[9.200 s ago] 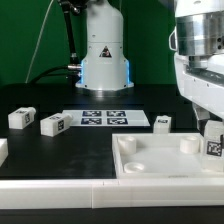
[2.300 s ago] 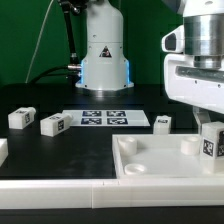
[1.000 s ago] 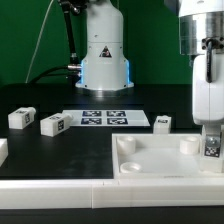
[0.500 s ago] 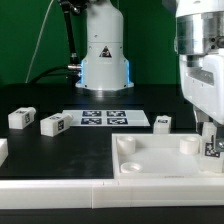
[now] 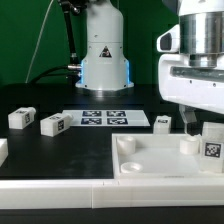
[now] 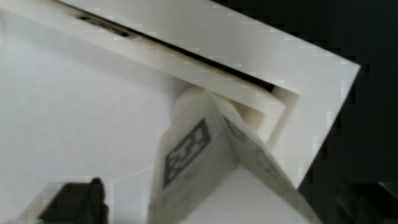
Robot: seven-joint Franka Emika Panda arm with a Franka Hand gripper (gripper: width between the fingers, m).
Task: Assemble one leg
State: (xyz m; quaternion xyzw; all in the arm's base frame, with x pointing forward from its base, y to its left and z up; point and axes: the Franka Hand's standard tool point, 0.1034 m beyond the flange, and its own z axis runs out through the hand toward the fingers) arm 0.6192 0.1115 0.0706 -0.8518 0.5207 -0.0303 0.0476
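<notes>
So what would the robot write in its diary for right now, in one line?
step: fitting leg | leg: upright at tray corner, exterior view's right | gripper: above leg, grip unclear | spare legs: three on table

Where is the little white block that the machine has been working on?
The leg stands upright in the white tray, at its corner on the exterior view's right, just below the gripper.

The leg (image 5: 211, 146), a small white tagged block, stands upright, apparently in the tray-like piece's (image 5: 150, 165) corner socket.

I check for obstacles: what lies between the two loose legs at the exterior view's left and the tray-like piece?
In the exterior view, only bare black table between those legs and the tray-like piece.
</notes>
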